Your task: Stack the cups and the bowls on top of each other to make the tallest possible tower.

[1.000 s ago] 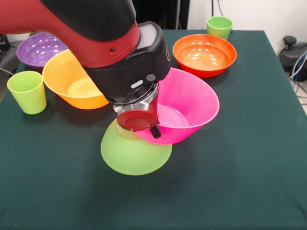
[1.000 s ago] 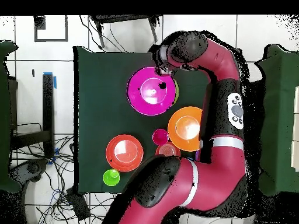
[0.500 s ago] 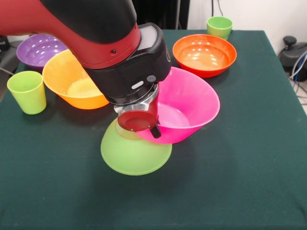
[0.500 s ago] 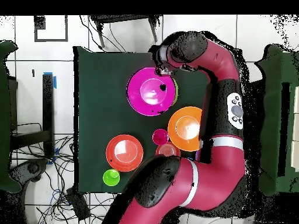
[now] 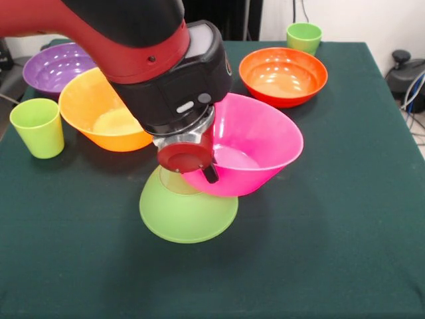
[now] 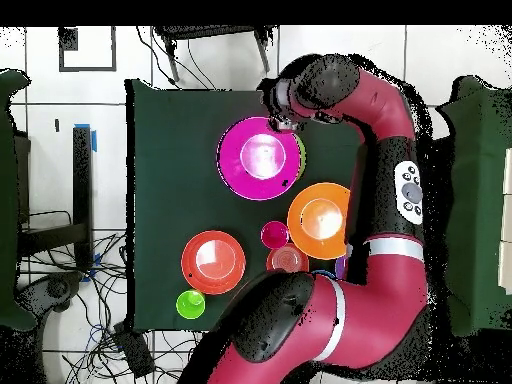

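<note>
A dark green cloth-covered table (image 5: 345, 219) in a white-walled room carries the start of the tower: a large glossy pink plastic bowl (image 5: 255, 149) sitting tilted on the upturned base of a lime green plastic bowl (image 5: 186, 209) turned rim-down near the table's middle. Against half a second ago the red and black arm's gripper (image 5: 199, 163) has lifted slightly and the pink bowl has tipped with it, so the placement looks unsettled rather than finished. The gripper is at the bowl's near rim, one finger hanging over it, but whether it clamps the rim I cannot tell.
</note>
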Controlling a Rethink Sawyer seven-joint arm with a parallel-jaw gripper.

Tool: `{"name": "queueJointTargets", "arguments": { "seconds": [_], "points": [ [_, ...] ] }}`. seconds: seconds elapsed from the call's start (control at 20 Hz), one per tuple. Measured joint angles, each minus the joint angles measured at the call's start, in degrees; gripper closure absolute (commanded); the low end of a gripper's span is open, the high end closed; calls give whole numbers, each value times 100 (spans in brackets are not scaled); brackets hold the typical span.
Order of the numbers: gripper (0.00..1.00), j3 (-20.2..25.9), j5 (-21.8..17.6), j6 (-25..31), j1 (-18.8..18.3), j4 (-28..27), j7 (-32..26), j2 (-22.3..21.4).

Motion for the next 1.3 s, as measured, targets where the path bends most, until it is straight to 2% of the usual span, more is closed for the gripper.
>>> {"name": "queueJointTargets", "arguments": {
  "seconds": [0.4, 0.75, 1.3],
  "points": [
    [100, 2, -24, 64, -176, -42, 0, 41],
    [100, 4, -43, 211, -338, -314, -1, 250],
    [100, 9, -40, 221, -372, -523, -1, 404]
  ]
}}
